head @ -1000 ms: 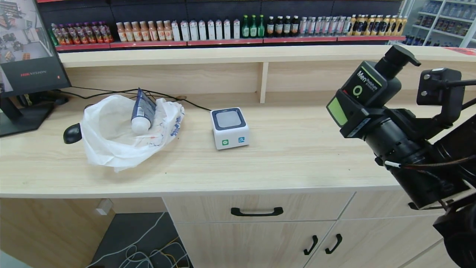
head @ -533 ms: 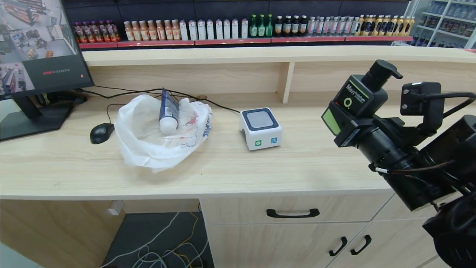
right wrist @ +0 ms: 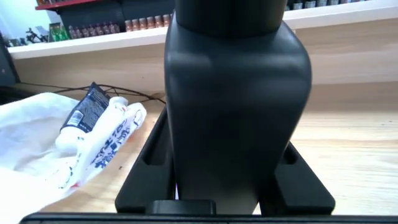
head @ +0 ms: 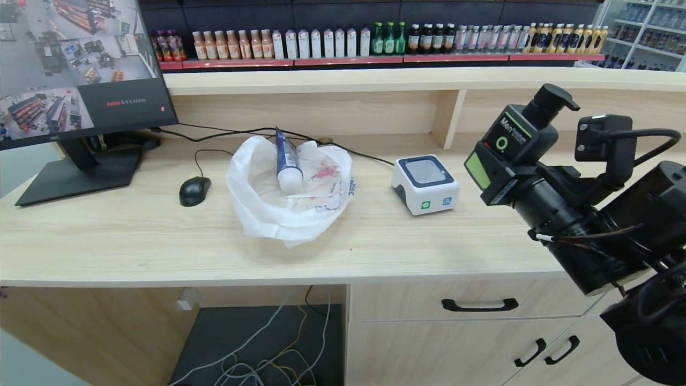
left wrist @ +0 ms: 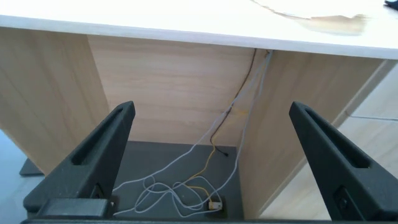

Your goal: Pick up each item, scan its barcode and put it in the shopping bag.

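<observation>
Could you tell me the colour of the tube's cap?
The tube's cap is white, clearest in the head view.

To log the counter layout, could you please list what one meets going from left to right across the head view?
In order: black flat-screen monitor → black computer mouse → white plastic shopping bag → white cube-shaped barcode scanner → black pump bottle in the right gripper.

The right arm (head: 568,214) is showing black cylindrical segments with brown and white wires (head: 600,236); its boxy camera bracket (head: 603,140), silver-screwed, is trailing a looping black cable (head: 659,131). The left gripper (left wrist: 211,155) is showing black, wedge-shaped fingers (left wrist: 93,165).
</observation>
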